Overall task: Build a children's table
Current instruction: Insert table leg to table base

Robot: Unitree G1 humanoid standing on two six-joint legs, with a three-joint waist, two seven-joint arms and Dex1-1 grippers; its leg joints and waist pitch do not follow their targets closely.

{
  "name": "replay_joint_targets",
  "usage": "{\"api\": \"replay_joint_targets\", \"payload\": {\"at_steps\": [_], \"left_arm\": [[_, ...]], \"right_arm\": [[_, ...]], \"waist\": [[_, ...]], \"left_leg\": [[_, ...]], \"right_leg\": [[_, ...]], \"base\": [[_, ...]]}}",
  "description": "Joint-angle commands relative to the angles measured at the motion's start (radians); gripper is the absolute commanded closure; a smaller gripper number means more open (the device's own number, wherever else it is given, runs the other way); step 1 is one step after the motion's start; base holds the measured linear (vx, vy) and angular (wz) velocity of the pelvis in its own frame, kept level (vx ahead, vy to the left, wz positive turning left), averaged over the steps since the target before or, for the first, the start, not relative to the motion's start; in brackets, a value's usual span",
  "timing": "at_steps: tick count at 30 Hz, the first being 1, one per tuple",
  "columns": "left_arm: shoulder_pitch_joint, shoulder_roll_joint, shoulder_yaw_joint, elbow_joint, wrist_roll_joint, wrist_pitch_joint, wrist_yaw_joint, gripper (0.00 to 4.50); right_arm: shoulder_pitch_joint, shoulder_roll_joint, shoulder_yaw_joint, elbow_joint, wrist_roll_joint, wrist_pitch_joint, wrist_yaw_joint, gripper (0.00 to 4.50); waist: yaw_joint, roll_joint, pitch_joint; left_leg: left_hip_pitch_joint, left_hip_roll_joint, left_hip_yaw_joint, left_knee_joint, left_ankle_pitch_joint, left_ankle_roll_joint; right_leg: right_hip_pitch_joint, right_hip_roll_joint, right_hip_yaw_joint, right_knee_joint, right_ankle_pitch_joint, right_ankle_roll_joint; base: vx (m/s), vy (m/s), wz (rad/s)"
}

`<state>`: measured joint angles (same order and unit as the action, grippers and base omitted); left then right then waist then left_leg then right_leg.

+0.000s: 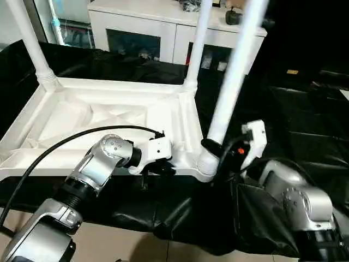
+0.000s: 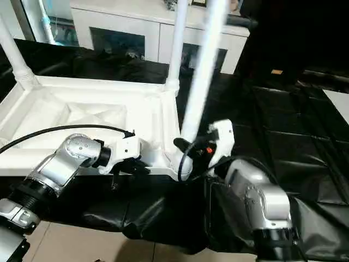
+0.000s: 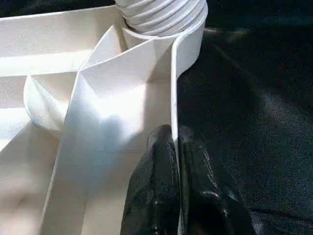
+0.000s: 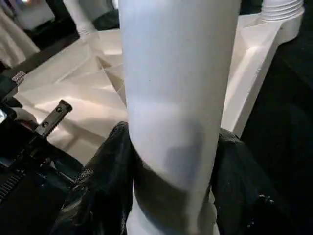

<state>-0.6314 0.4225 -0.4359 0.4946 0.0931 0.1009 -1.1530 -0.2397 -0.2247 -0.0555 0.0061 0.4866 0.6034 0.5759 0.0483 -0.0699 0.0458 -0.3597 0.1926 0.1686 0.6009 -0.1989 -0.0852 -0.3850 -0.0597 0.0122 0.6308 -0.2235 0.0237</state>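
The white tabletop (image 1: 109, 114) lies upside down on a black cloth, ribbed underside up. Two white legs stand in its far corner sockets, one at the far left (image 1: 32, 43) and one at the far right (image 1: 199, 43). A third leg (image 1: 234, 71) rises, leaning slightly, from the near right corner socket (image 1: 206, 164). My right gripper (image 1: 214, 148) is shut around this leg just above the socket; the right wrist view shows a black finger (image 4: 105, 171) on each side of the tube (image 4: 176, 73). My left gripper (image 3: 173, 134) is shut on the tabletop's near rim (image 3: 172, 88), close to that socket.
A white cabinet with glass doors (image 1: 163, 27) stands behind the work. The black cloth (image 1: 305, 120) spreads out to the right and hangs over the near edge above the pale floor (image 1: 120, 245). A black cable (image 1: 54, 147) arcs over my left forearm.
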Motion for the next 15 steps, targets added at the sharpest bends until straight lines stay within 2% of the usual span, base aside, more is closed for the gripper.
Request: {"api": "replay_joint_targets", "payload": {"at_steps": [1,4,6,9,11,12,15], "left_arm": [[-0.021,0.005,0.011,0.026,0.027,0.003,0.032,4.50],[-0.023,0.003,0.011,0.029,0.027,0.003,0.033,4.50],[-0.025,0.001,0.011,0.032,0.027,0.002,0.035,4.50],[-0.025,0.001,0.011,0.033,0.027,0.002,0.036,4.50],[-0.026,0.001,0.011,0.034,0.027,0.002,0.037,4.50],[-0.027,0.000,0.011,0.037,0.027,0.001,0.036,4.50],[-0.028,-0.001,0.011,0.040,0.028,-0.001,0.036,4.50]], "right_arm": [[0.044,0.016,-0.001,0.019,0.004,-0.020,0.004,2.64],[0.067,0.027,-0.006,0.021,-0.003,-0.064,0.007,2.64],[0.098,0.054,-0.022,0.020,-0.013,-0.127,-0.005,2.64],[0.110,0.063,-0.024,0.015,-0.015,-0.149,-0.008,2.64],[0.127,0.067,-0.016,0.009,-0.030,-0.185,-0.010,2.64],[0.150,0.064,0.010,0.009,-0.069,-0.244,-0.003,2.65],[0.167,0.061,0.031,0.014,-0.096,-0.289,0.003,2.65]], "waist": [[0.005,0.022,-0.050],[0.004,0.025,-0.049],[0.003,0.025,-0.050],[0.004,0.025,-0.048],[0.003,0.026,-0.048],[0.004,0.028,-0.048],[0.003,0.028,-0.046]], "left_leg": [[0.014,0.030,-0.001,-0.082,-0.192,-0.025],[0.012,0.030,-0.003,-0.086,-0.206,-0.030],[0.012,0.030,-0.004,-0.086,-0.214,-0.028],[0.012,0.030,-0.004,-0.088,-0.224,-0.027],[0.011,0.030,-0.004,-0.089,-0.232,-0.028],[0.011,0.031,-0.005,-0.090,-0.238,-0.030],[0.010,0.029,-0.006,-0.091,-0.242,-0.029]], "right_leg": [[0.028,-0.058,0.020,-0.071,-0.021,-0.238],[0.030,-0.056,0.019,-0.073,-0.038,-0.234],[0.029,-0.057,0.019,-0.073,-0.045,-0.232],[0.029,-0.057,0.020,-0.076,-0.062,-0.229],[0.027,-0.057,0.020,-0.078,-0.079,-0.225],[0.026,-0.058,0.021,-0.079,-0.085,-0.220],[0.027,-0.055,0.021,-0.080,-0.089,-0.215]], "base": [[0.000,0.000,0.00],[0.000,0.000,0.00],[0.000,0.000,0.00],[0.000,0.000,0.00],[0.000,0.000,0.00],[0.000,0.000,0.00],[0.000,0.000,0.00]]}}
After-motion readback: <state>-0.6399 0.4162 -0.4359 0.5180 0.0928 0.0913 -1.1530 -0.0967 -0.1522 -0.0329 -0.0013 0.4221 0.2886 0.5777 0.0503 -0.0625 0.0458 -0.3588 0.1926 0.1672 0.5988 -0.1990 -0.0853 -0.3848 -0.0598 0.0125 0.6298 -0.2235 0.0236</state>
